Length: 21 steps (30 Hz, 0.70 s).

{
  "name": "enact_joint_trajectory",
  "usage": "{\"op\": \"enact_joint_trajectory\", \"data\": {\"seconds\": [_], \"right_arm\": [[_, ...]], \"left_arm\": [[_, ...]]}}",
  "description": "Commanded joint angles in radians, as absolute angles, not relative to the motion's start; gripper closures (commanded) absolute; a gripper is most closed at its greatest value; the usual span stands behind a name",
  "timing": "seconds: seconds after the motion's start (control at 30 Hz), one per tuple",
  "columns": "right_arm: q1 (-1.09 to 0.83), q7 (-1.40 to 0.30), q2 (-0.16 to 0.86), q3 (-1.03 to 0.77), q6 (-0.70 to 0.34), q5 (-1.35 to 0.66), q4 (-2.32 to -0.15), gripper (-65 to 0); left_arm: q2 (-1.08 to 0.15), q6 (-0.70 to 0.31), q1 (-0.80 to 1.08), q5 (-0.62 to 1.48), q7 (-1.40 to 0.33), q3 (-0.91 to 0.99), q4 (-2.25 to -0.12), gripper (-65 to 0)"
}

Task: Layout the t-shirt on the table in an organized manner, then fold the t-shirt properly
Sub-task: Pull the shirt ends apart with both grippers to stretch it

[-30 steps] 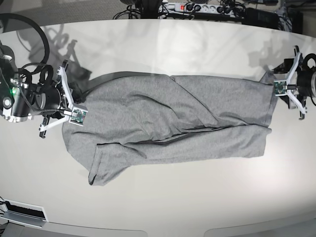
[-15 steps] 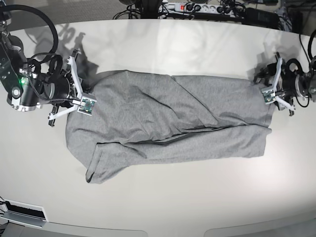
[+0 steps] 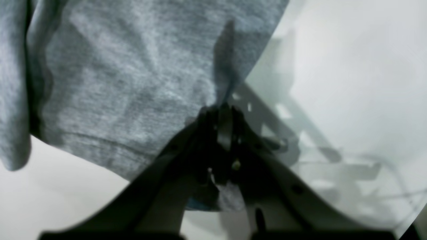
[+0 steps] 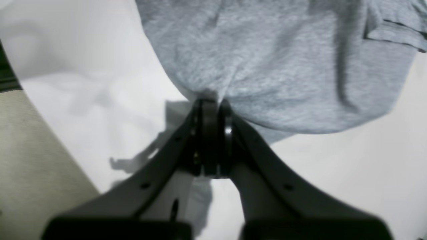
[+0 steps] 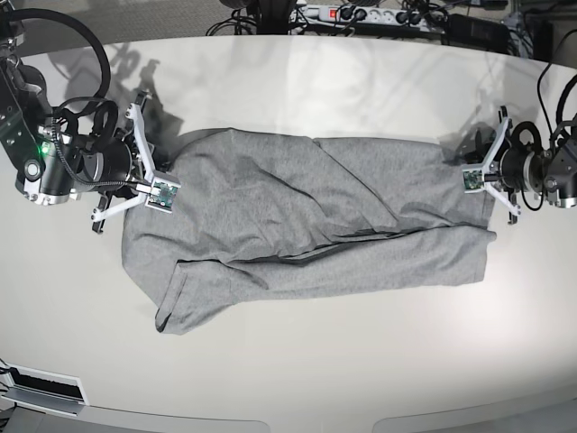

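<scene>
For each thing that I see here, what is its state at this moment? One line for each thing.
t-shirt: lying lengthwise on the table, partly folded over itself, creased, pinched at both ends.
left gripper: shut on the t-shirt's edge.
right gripper: shut on the t-shirt's edge.
table: glossy, bearing the t-shirt.
power strip: behind the table, with plugs in it.

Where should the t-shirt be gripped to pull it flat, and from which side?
Probably at the t-shirt end edges, coming in from each end along its length: it lies stretched between the arms, and both the left gripper and right gripper already pinch those edges.
</scene>
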<state>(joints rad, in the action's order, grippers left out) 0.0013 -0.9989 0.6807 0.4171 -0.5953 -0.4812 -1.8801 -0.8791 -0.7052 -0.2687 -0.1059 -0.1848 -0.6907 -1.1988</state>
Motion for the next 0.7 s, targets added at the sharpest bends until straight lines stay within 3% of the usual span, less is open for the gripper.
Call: {"op": "enact_joint_trajectory", "data": {"seconds": [0.0, 0.23, 0.67], "right_arm": [[0.028, -0.986, 0.696, 0.405, -0.595, -0.466, -1.897, 0.0], [0.039, -1.103, 0.738, 0.403, -0.698, -0.533, -1.897, 0.0], [0.039, -1.198, 0.934, 0.403, -0.698, -0.697, -2.040, 0.0]], "left_arm": [[-0.918, -0.698, -0.273, -0.126, -0.230, -0.693, -1.227, 0.0], [-1.116, -0.698, -0.274, -0.031, -0.244, -0.694, -1.515, 0.0], [-1.369, -0.698, -0.275, -0.020, -0.232, -0.694, -1.739, 0.0]]}}
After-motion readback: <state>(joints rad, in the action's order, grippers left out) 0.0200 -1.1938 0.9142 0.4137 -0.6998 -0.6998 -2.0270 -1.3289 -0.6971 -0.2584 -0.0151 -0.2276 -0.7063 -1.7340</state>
